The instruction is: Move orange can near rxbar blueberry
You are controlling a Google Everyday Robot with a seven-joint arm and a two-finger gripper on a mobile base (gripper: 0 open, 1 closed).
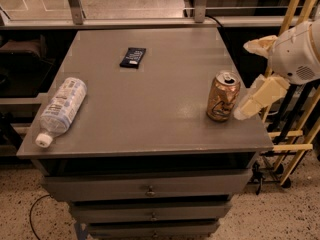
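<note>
The orange can [223, 97] stands upright near the right front corner of the grey table [150, 109]. The rxbar blueberry [133, 57] lies flat at the far middle of the table, well away from the can. My gripper [244, 80] is at the table's right edge, just right of the can, and it is open and empty. Its lower cream finger [257, 98] is close beside the can's right side. The upper finger [259, 44] is higher and farther back. Nothing is held.
A clear plastic bottle [62, 108] with a white cap lies on its side at the left front edge. The table top sits on a drawer cabinet [147, 190]. Wooden yellow rails [295, 134] stand right of the table, behind my arm.
</note>
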